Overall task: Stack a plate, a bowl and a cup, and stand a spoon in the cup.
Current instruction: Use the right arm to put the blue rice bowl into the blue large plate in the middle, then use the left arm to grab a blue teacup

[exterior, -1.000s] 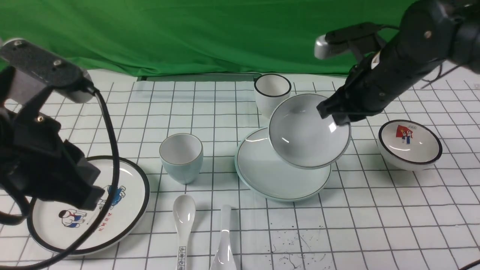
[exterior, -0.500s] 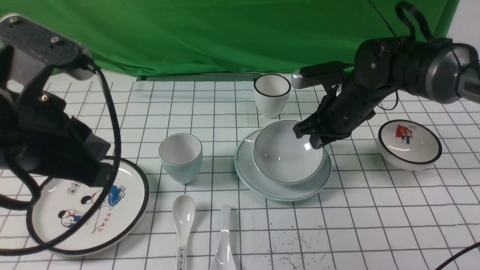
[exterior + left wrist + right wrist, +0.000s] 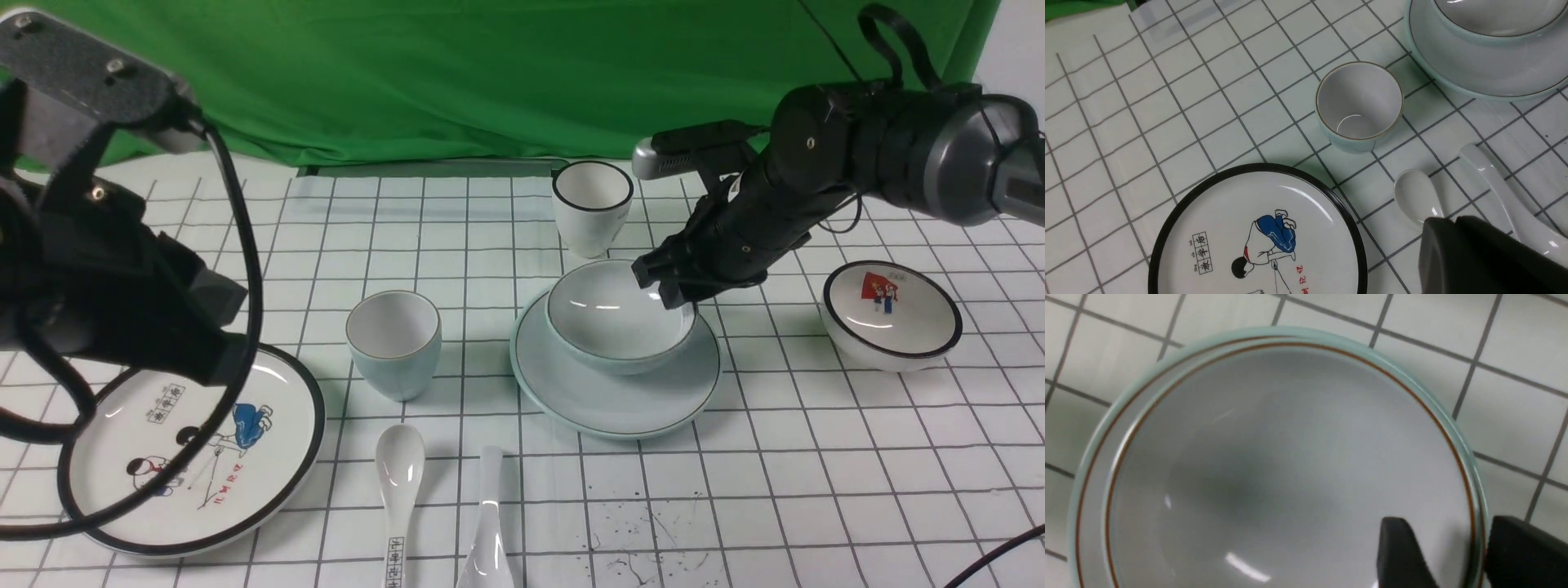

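On gridded white counter (image 3: 816,457), found bowl (image 3: 608,314) seated on plate (image 3: 620,408), right gripper (image 3: 678,294) spread astride its rim, left gripper (image 3: 1453,234) pressed together; judged glazed, slippery, breakable, best pinched by rim

unreadable chinese characters mark the cartoon plate (image 3: 1224,204) and the handle of one spoon (image 3: 398,506).

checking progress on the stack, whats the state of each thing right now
plate, flat on the table, carrying the bowl
bowl, upright on the plate, empty
cup, upright on the table, empty, unstacked
spoon, lying on the table
right gripper, open, astride the bowl rim
left gripper, shut, empty
black-rimmed cup, upright, empty
flag bowl, upright, empty
cartoon plate, flat, empty
marked spoon, lying on the table
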`<state>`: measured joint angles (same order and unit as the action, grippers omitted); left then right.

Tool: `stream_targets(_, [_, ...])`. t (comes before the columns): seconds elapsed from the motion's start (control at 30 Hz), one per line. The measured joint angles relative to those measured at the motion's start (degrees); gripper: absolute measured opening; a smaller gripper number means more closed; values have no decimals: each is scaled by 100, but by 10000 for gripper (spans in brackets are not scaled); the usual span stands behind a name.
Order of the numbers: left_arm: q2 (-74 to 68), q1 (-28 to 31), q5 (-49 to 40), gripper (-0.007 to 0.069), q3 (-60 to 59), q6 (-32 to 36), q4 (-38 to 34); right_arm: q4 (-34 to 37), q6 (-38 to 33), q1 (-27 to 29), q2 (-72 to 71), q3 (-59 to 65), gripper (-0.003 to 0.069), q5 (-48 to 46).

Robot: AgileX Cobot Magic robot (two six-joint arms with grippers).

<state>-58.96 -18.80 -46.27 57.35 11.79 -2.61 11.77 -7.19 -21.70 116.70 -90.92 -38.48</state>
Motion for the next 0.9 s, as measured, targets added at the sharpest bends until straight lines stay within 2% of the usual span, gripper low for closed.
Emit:
stream_targets(0.1, [0,0,63,-18,0,-176,10,-13,-66,0,-116,0,411,-57])
stream_targets(0.23, [-36,0,168,9,8,-327,22,-24,-325,0,-430,-45,421,-214])
stream_targets(0.37, [-464,0,53,90,260,-520,38,-94,-698,0,-1242,-169,420,-583])
stream_targets(0.4, [-729,0,-93,137,411,-539,21,-176,-781,0,-1545,-180,398,-774])
stream_targets(0.43, [-813,0,-140,143,457,-546,20,-186,-797,0,-1590,-180,393,-799])
stream_targets(0.5, [-1365,0,-386,229,753,-549,3,-390,-964,0,-2113,-180,318,-1156])
stream_targets(0.53, [-1415,0,-386,237,777,-549,3,-390,-964,0,-2157,-180,310,-1186])
stream_targets(0.6, [-2039,0,-607,337,1121,-556,-3,-705,-1036,0,-2716,-180,192,-1571])
stream_targets(0.63, [-2135,0,-618,352,1172,-559,-3,-727,-1036,0,-2754,-180,184,-1629])
stream_targets(0.67, [-2558,0,-668,412,1402,-572,-3,-864,-1050,6,-3066,-180,122,-1878])
stream_targets(0.7, [-2736,0,-673,434,1501,-577,10,-895,-1050,6,-3219,-180,97,-1984])
stream_targets(0.8, [-3362,0,-673,484,1856,-765,210,-917,-1024,6,-3575,-180,59,-2354])
stream_targets(0.9, [-3788,0,-673,496,2120,-984,508,-884,-1003,6,-3780,-180,53,-2623])
